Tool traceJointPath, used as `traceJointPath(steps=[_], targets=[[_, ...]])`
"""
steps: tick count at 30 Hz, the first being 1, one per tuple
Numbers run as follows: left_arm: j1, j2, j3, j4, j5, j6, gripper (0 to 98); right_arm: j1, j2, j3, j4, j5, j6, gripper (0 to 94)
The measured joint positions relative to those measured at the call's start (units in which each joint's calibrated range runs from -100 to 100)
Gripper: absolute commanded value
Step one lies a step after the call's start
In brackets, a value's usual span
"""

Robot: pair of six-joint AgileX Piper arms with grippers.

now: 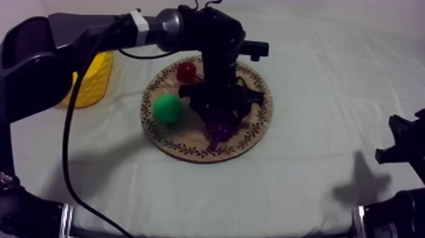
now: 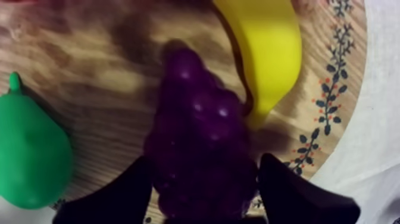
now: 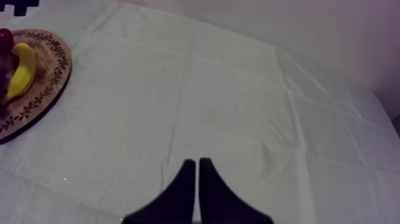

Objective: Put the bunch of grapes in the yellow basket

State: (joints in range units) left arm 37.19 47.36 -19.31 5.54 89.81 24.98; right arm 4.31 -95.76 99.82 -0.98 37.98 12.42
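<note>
The left jaws stand open astride the bunch of grapes (image 2: 199, 143), which lies on the wooden board (image 2: 89, 77) just beside the banana (image 2: 268, 47). Closing off-centre could squeeze the bunch out against the banana. The right jaws lie pressed together.

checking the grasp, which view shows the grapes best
The left wrist view: the bunch of grapes lies close up on the wooden board, between the pear and the banana. In the top view the left arm covers most of it, leaving a purple patch. The right wrist view catches the board's edge; the grapes there are unclear.
</note>
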Motion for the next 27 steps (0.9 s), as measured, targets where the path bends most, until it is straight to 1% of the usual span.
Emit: traceJointPath(steps=[5,15,20,27], targets=[[0.1,1.2,-1.7,0.41,1.9,-0.5,52.7,0.0,0.0,0.0,0.0,0.0,0.0,0.3],[0.2,-0.3,-0.2,0.61,1.5,-0.6,54.1,0.0,0.0,0.0,0.0,0.0,0.0,0.3],[0.0,-4.2,0.6,0.23,2.1,-1.0,55.0,0.0,0.0,0.0,0.0,0.0,0.0,0.3],[-0.5,-11.8,-0.7,-0.57,4.9,-2.3,56.6,0.0,0.0,0.0,0.0,0.0,0.0,0.3]])
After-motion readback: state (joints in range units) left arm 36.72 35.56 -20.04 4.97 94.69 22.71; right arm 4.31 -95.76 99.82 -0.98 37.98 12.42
